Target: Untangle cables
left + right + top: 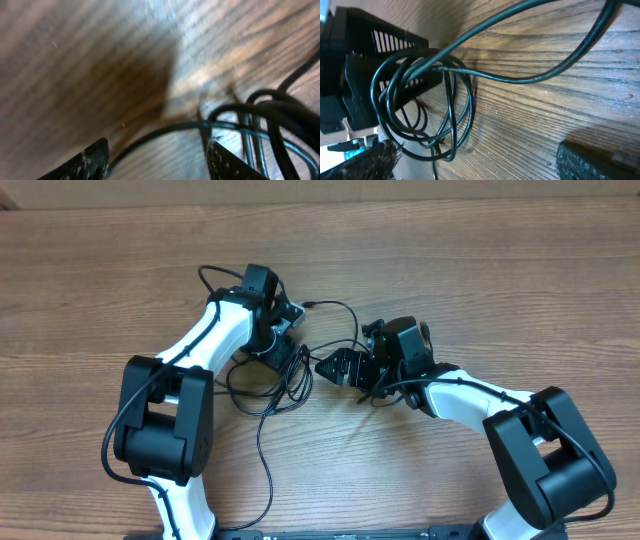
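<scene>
Left arm folded, left gripper (157, 162) down on the cables (285, 107), jaws spread, one cord crossing between. Right gripper (328, 367) low, just right of the cables, spread wide, pinching nothing.

1. The surface (480, 260) lies bare along its far edge and in both far corners.
2. The cables (270, 390) clutter the centre, between the left pincer (283, 352) and the right pincer (335, 367).
3. One of them trails toward the near edge.
</scene>
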Controlling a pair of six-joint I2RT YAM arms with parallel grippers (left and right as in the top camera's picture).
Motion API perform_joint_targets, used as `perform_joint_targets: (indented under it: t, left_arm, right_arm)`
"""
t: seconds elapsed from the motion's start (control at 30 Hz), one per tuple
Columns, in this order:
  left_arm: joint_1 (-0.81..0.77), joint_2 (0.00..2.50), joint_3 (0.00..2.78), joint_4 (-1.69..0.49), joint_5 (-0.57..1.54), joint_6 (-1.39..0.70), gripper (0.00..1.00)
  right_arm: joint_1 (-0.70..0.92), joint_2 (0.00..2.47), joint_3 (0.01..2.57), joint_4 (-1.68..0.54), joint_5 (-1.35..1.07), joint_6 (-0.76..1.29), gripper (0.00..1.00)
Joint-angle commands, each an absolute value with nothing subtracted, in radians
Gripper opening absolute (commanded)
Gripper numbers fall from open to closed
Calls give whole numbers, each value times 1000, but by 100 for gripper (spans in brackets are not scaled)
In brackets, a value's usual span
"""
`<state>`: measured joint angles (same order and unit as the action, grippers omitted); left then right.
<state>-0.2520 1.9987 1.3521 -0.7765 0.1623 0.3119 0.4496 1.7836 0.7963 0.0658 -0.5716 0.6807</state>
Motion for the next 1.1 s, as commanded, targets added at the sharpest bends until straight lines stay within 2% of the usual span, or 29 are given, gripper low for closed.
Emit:
perform_joint_targets:
  t: [0.0,0.17,0.23,0.27,0.3,0.33,0.47,0.63,0.77,0.93,1.07]
  left_arm:
    - [-255,2022,1351,-738,180,349,63]
    - [-256,2073,1350,-712,160,329,54]
    - [-256,2106,1350,-722,123,328,47]
    - [-256,2119,1350,-730,107,325,41]
    - [-256,2135,1350,-740,93,324,27]
    - [-255,2146,1350,-750,89,325,5]
    - [-253,2158,1351,-776,31,276,4]
    - [-222,2158,1364,-786,-266,-49,4]
    - [-171,2158,1397,-873,-371,-199,4]
    - [-80,2157,1495,-1019,-352,-315,4]
    - [-20,2157,1568,-1095,-173,-311,6]
  right_arm:
    - [449,1790,799,69,-562,681,100]
    - [449,1790,798,66,-559,681,100]
    - [449,1790,798,65,-559,681,100]
    - [449,1790,798,65,-559,681,100]
    - [449,1790,798,65,-559,681,100]
    - [449,1790,798,65,-559,681,100]
    - [449,1790,798,66,-559,681,100]
    - [449,1790,798,65,-552,681,100]
    - [449,1790,798,65,-551,681,100]
    - [449,1790,798,65,-551,681,100]
    - [449,1790,798,65,-551,681,100]
